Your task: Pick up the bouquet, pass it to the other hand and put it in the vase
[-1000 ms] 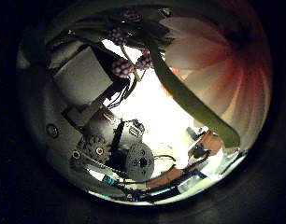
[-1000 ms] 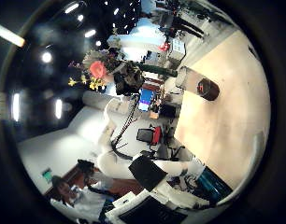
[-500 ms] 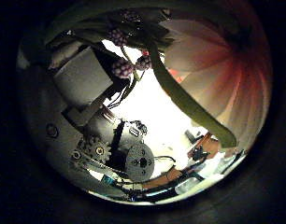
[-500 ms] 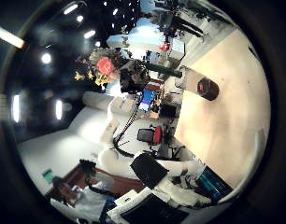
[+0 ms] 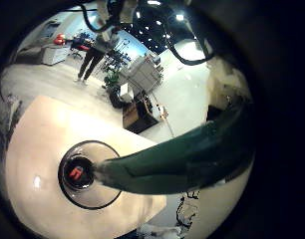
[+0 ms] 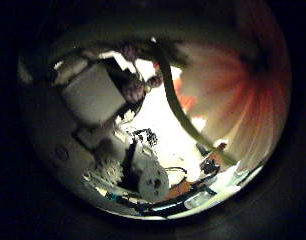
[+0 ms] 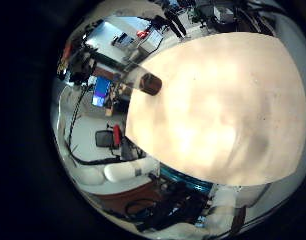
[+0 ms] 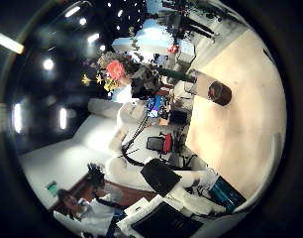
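Your left hand (image 8: 142, 79) grips the bouquet's dark green wrapped stems (image 5: 182, 159), their tip over the dark round vase (image 5: 88, 174) (right hand's fingers unseen). Lower straight, keeping stems centred on the mouth.

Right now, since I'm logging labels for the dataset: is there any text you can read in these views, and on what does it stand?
No text can be read.
In the vase: a small patch with a red mark on it, too blurred to read.
On the screen in the room behind: lit, but too small to read.
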Motion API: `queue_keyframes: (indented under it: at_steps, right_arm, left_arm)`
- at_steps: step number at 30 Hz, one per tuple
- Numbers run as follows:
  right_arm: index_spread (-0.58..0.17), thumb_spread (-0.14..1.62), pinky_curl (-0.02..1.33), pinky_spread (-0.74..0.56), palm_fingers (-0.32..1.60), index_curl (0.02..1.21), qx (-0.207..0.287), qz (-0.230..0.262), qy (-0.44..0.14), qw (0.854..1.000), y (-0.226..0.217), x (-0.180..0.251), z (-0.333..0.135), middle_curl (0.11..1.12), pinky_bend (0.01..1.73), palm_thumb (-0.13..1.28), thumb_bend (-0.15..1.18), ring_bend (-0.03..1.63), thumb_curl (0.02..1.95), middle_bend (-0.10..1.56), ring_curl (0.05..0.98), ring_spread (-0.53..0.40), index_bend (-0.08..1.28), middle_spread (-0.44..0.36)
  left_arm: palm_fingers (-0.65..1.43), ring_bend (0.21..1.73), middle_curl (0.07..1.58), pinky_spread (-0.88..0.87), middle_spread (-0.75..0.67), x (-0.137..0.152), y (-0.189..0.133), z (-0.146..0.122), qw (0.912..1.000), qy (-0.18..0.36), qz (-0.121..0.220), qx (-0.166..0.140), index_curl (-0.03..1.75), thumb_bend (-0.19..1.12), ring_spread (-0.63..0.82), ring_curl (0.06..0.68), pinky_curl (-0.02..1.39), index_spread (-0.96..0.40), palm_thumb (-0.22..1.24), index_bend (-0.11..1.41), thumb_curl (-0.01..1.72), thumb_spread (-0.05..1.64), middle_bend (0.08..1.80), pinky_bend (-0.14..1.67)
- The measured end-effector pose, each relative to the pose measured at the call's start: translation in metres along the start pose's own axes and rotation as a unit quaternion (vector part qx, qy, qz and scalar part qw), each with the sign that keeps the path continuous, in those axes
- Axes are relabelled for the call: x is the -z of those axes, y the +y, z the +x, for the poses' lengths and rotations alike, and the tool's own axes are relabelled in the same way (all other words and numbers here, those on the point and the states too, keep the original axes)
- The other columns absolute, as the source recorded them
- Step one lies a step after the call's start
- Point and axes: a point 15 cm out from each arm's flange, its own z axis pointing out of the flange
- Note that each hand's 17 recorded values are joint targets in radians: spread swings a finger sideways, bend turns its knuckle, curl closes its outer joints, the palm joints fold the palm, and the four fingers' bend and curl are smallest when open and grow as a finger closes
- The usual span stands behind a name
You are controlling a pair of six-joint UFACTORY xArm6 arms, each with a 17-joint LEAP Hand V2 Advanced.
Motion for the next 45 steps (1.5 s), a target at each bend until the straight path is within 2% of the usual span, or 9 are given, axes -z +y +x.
queue_keyframes:
  at_steps: [2, 4, 8, 13, 18, 23, 32, 40, 45]
  right_arm:
    - [-0.304, 1.00, 0.27, 0.52, 0.12, 0.27, 0.000, 0.000, 0.000, 1.000, 0.000, 0.000, 0.000, 0.34, 0.65, 0.44, -0.02, 0.51, 0.37, 0.20, 0.224, 0.224, 0.18, 0.092]
    - [-0.302, 1.00, 0.27, 0.52, 0.13, 0.28, 0.001, 0.000, 0.000, 1.000, 0.000, 0.000, 0.000, 0.34, 0.64, 0.45, -0.02, 0.50, 0.37, 0.20, 0.223, 0.224, 0.18, 0.092]
    - [-0.293, 1.01, 0.26, 0.52, 0.15, 0.29, 0.002, 0.000, -0.001, 1.000, 0.000, 0.000, 0.000, 0.33, 0.63, 0.47, -0.02, 0.49, 0.38, 0.19, 0.219, 0.226, 0.18, 0.089]
    - [-0.291, 1.01, 0.26, 0.53, 0.16, 0.30, 0.005, 0.001, 0.000, 1.000, 0.001, 0.001, -0.003, 0.33, 0.62, 0.47, -0.03, 0.49, 0.38, 0.19, 0.218, 0.227, 0.17, 0.082]
    - [-0.292, 1.01, 0.25, 0.53, 0.18, 0.30, 0.005, 0.001, 0.000, 1.000, 0.000, 0.001, -0.003, 0.33, 0.61, 0.47, -0.03, 0.49, 0.38, 0.19, 0.217, 0.220, 0.17, 0.079]
    - [-0.300, 1.01, 0.25, 0.52, 0.19, 0.30, 0.007, -0.001, -0.001, 1.000, 0.001, -0.001, -0.004, 0.33, 0.61, 0.47, -0.03, 0.48, 0.38, 0.19, 0.216, 0.220, 0.17, 0.079]
    - [-0.306, 1.01, 0.24, 0.53, 0.20, 0.30, 0.024, -0.008, -0.004, 1.000, 0.006, -0.003, -0.012, 0.33, 0.59, 0.47, -0.03, 0.48, 0.39, 0.19, 0.216, 0.215, 0.17, 0.070]
    - [-0.309, 1.01, 0.24, 0.53, 0.23, 0.30, 0.051, -0.017, -0.009, 0.999, 0.014, -0.002, -0.021, 0.33, 0.59, 0.47, -0.03, 0.48, 0.39, 0.20, 0.214, 0.207, 0.17, 0.066]
    - [-0.311, 1.01, 0.23, 0.53, 0.24, 0.31, 0.040, -0.032, -0.022, 0.998, 0.029, -0.013, -0.010, 0.33, 0.59, 0.47, -0.03, 0.48, 0.39, 0.19, 0.213, 0.205, 0.17, 0.060]
  left_arm:
    - [-0.41, 0.98, 0.77, -0.02, -0.05, -0.004, 0.009, -0.010, 0.9996, -0.009, -0.027, 0.005, 1.11, -0.10, 0.08, 0.405, 0.72, -0.46, 0.34, 0.13, 0.54, 0.93, 0.48, 0.62]
    - [-0.41, 0.87, 0.67, 0.18, 0.14, -0.005, 0.013, -0.024, 0.9988, -0.017, -0.045, 0.013, 1.00, -0.08, 0.25, 0.325, 0.63, -0.33, 0.26, 0.04, 0.49, 0.91, 0.37, 0.51]
    - [-0.37, 0.73, 0.54, 0.46, 0.39, 0.006, 0.011, -0.048, 0.9986, -0.015, -0.037, 0.036, 0.79, -0.07, 0.45, 0.252, 0.52, -0.14, 0.15, 0.01, 0.43, 0.88, 0.24, 0.40]
    - [-0.30, 0.63, 0.45, 0.65, 0.53, 0.036, 0.018, -0.076, 0.9974, -0.013, -0.019, 0.068, 0.57, -0.05, 0.58, 0.206, 0.44, -0.02, 0.08, 0.03, 0.38, 0.85, 0.17, 0.31]
    - [-0.26, 0.57, 0.38, 0.74, 0.57, 0.072, 0.028, -0.091, 0.9960, -0.019, -0.001, 0.087, 0.41, -0.04, 0.63, 0.184, 0.39, 0.02, 0.07, 0.06, 0.36, 0.84, 0.16, 0.26]
    - [-0.20, 0.53, 0.34, 0.78, 0.58, 0.085, 0.061, -0.098, 0.9909, -0.047, -0.059, 0.112, 0.31, -0.04, 0.66, 0.173, 0.35, 0.02, 0.06, 0.09, 0.35, 0.84, 0.16, 0.22]
    - [-0.13, 0.49, 0.27, 0.82, 0.59, 0.115, 0.121, -0.123, 0.9491, -0.165, -0.187, 0.192, 0.26, -0.04, 0.70, 0.167, 0.30, 0.02, 0.04, 0.14, 0.33, 0.83, 0.16, 0.19]
    - [-0.10, 0.45, 0.23, 0.83, 0.58, 0.118, 0.147, -0.105, 0.9319, -0.216, -0.223, 0.188, 0.27, -0.03, 0.71, 0.166, 0.27, 0.01, 0.04, 0.16, 0.33, 0.83, 0.16, 0.20]
    - [-0.08, 0.44, 0.21, 0.82, 0.57, 0.109, 0.171, -0.080, 0.9295, -0.229, -0.228, 0.178, 0.27, -0.03, 0.71, 0.172, 0.26, 0.01, 0.04, 0.16, 0.33, 0.83, 0.16, 0.20]
